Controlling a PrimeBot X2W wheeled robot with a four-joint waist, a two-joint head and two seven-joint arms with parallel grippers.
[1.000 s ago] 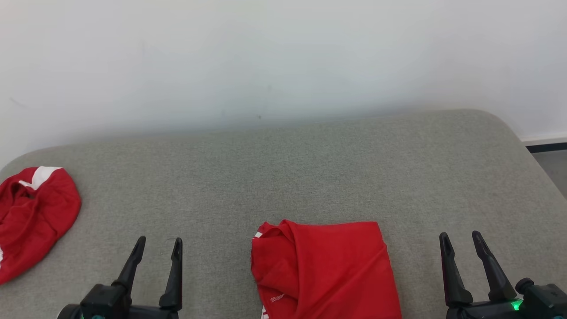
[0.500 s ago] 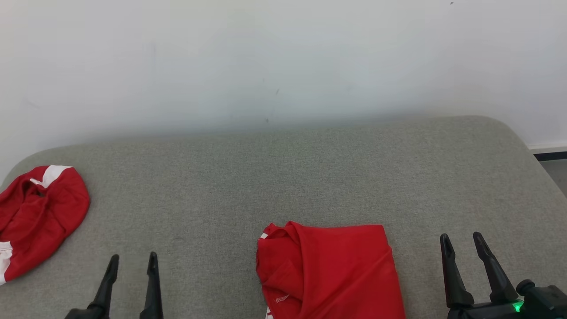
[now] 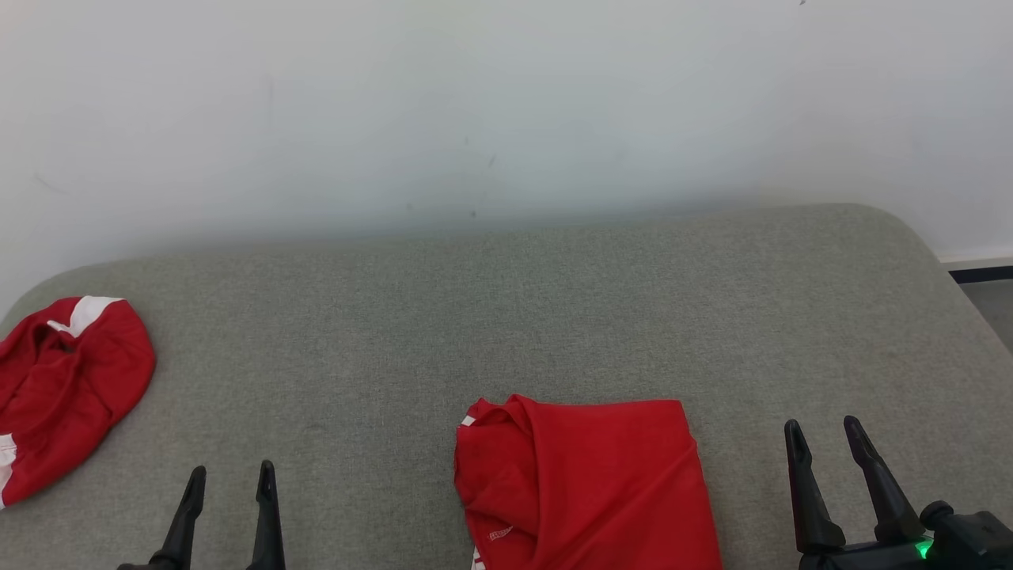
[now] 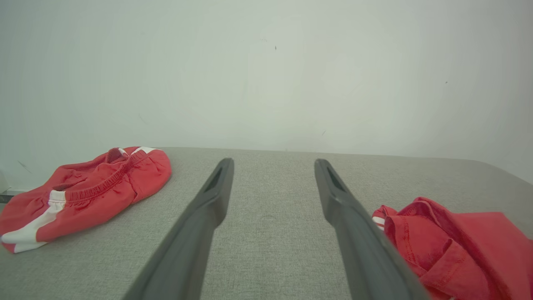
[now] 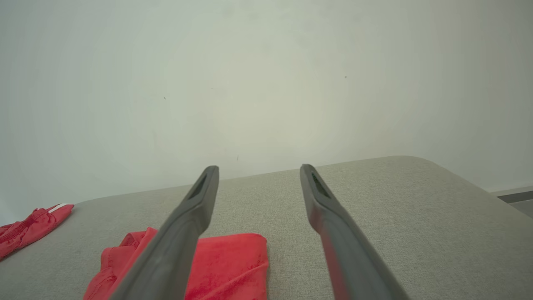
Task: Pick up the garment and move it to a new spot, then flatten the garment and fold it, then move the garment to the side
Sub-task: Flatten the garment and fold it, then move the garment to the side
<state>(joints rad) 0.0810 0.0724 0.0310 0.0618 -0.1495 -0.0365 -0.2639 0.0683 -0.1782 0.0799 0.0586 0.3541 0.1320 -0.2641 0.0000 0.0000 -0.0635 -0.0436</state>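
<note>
1. At the near middle of the grey padded bench (image 3: 506, 317): folded red garment (image 3: 586, 483), lying flat. Edges squared, top layer smooth. Reads as flattened and folded already, with the move to the side apparently left to do.
2. Spread wide and pinching nothing: left pincer (image 3: 230, 473), low at the near edge, well apart from the garment's left side. Likewise spread and empty: right pincer (image 3: 821, 426), near the garment's right side, not touching it. Probably posed so, one on each flank with fingers pointing toward the wall (image 3: 506, 103), to leave the cloth undisturbed and allow a two-sided pickup.
3. Crumpled at the far left of the bench: red shorts (image 3: 67, 388) with white stripes, well apart from everything else. Set aside, or waiting for a turn; impossible to tell which.
4. Cut off: the near part of the folded garment, below the head view's bottom edge, so full outline and any loose hem unknown. Left end of the shorts also cropped, by that view's left edge.
5. Hard to make out: the kind of garment in the middle. Bunched seams with a touch of white trim at its left corner, plus a small pale label lower down, unreadable. In the right wrist view, part of the cloth masked by that pincer's own finger.
6. Arms behind both pincers mostly out of frame. Beside the right one, a green light (image 3: 922, 548), purpose unclear.
</note>
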